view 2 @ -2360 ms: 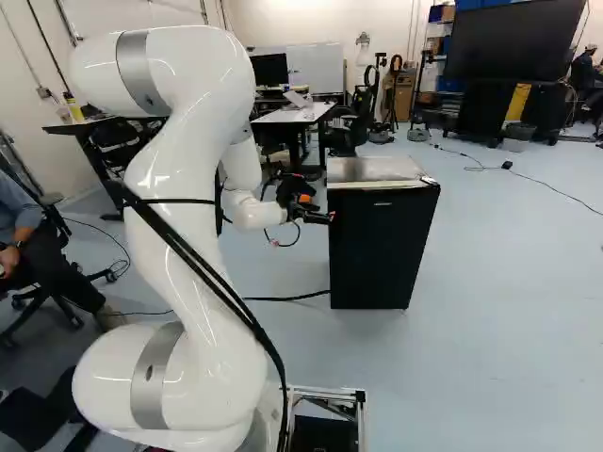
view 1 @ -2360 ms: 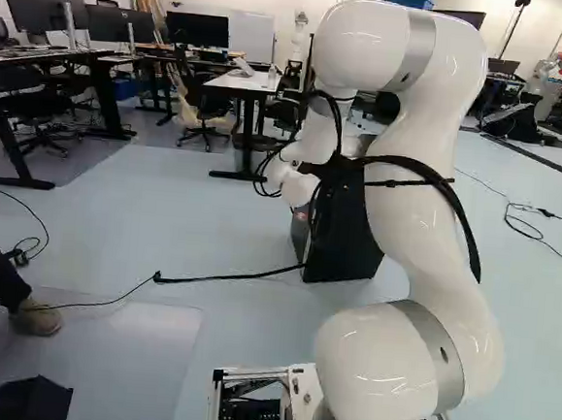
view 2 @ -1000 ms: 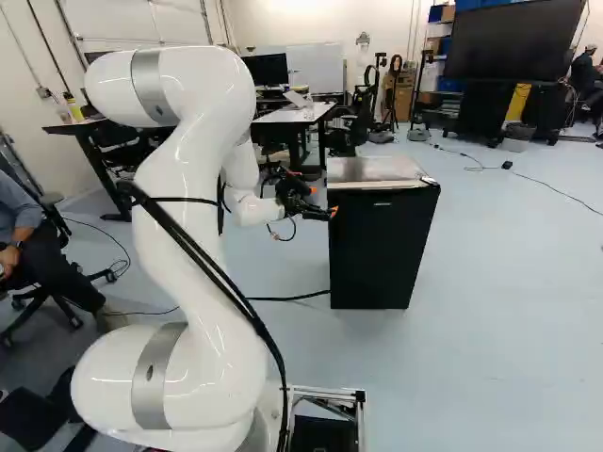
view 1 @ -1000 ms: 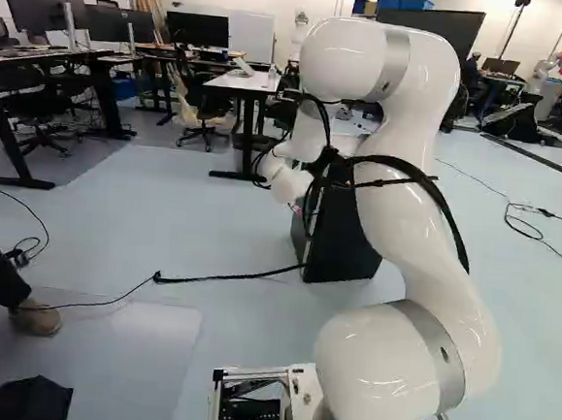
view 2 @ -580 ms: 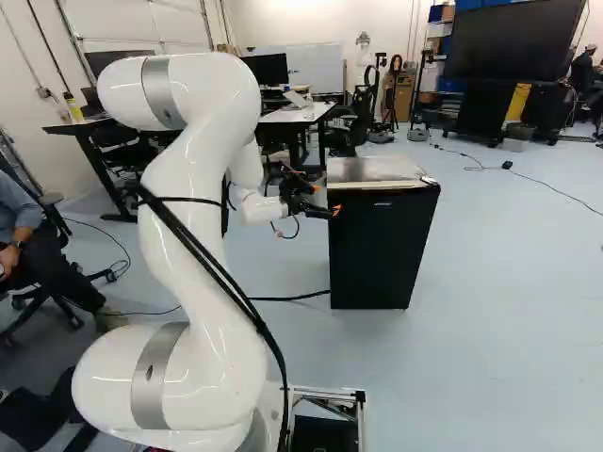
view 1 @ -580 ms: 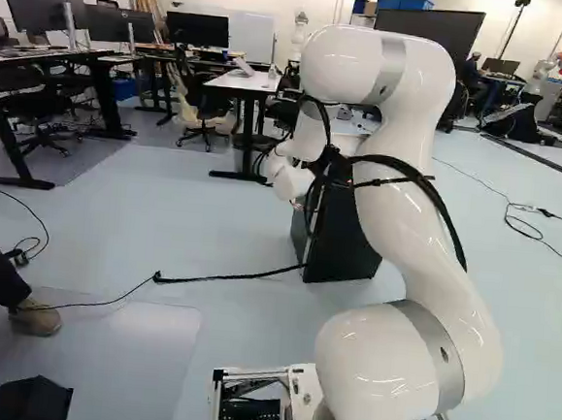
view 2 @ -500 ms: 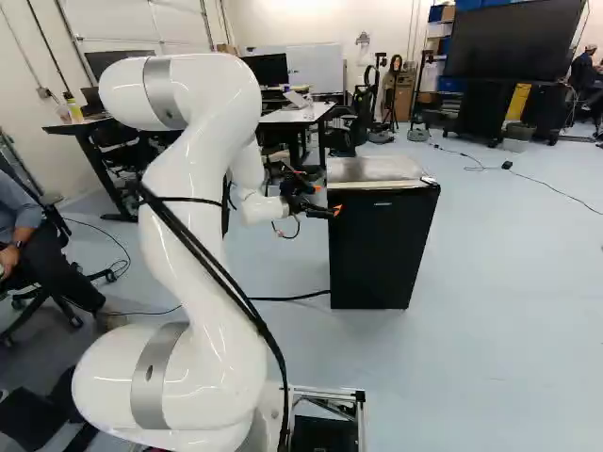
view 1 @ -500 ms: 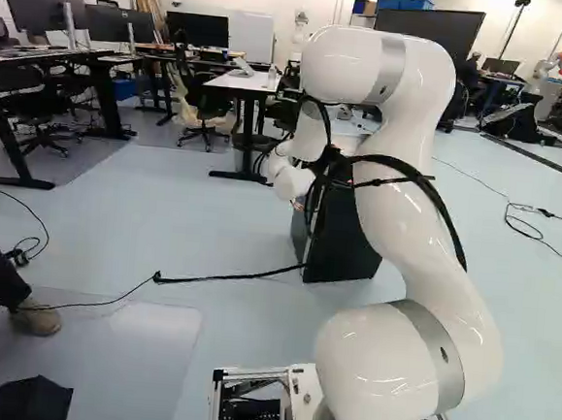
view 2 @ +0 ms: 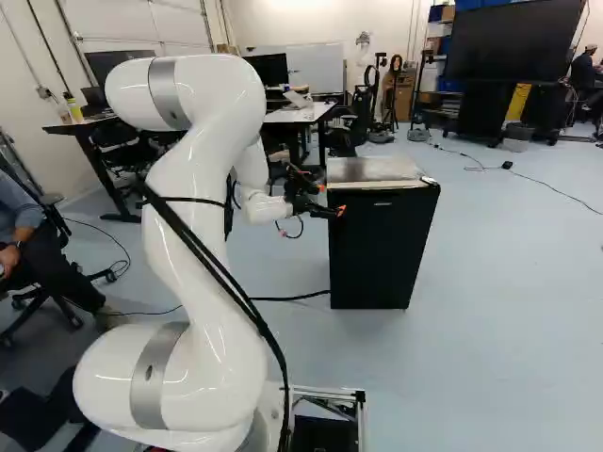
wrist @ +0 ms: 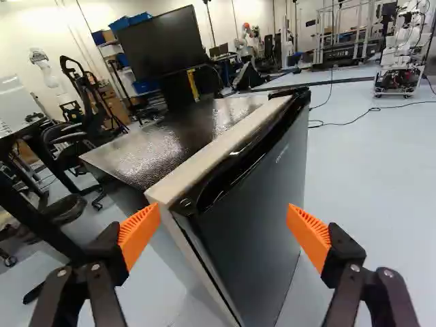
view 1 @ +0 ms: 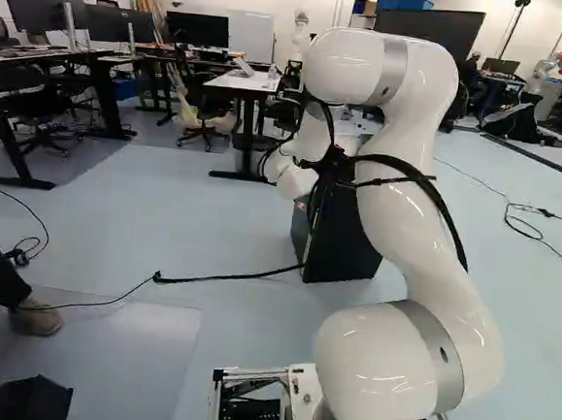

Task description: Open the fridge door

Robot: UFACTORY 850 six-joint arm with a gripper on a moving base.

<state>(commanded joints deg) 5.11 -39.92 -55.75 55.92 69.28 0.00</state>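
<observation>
"Orange pads (wrist: 312,237) are standing apart on the black two-fingered hand (view 2: 339,211)?"
"Yes, spread, and the boxy black fridge (view 2: 372,171) is standing just ahead, its door (wrist: 255,218) sitting closed."
"And beyond?"
"A white-topped surface (view 2: 294,115) is standing farther back."

The arm (view 1: 412,220) is shining smooth, glossy white, and its grey bands (view 2: 153,377) are looking like satin metal. The cables (view 1: 401,164) are looking like black rubber or plastic. The fridge top (wrist: 160,146) is showing a dark, finely pebbled surface that is glinting in specks. Its pale edge (wrist: 214,155) is looking like smooth, matt plastic; the dark strip (wrist: 235,163) beside it is gleaming glossy black. The door (wrist: 255,218) is looking smooth, with a soft sheen. The pads (wrist: 139,235) are showing matt, ribbed faces. At near left, the floor mat (view 1: 148,355) is looking like smooth, clear plastic.
</observation>
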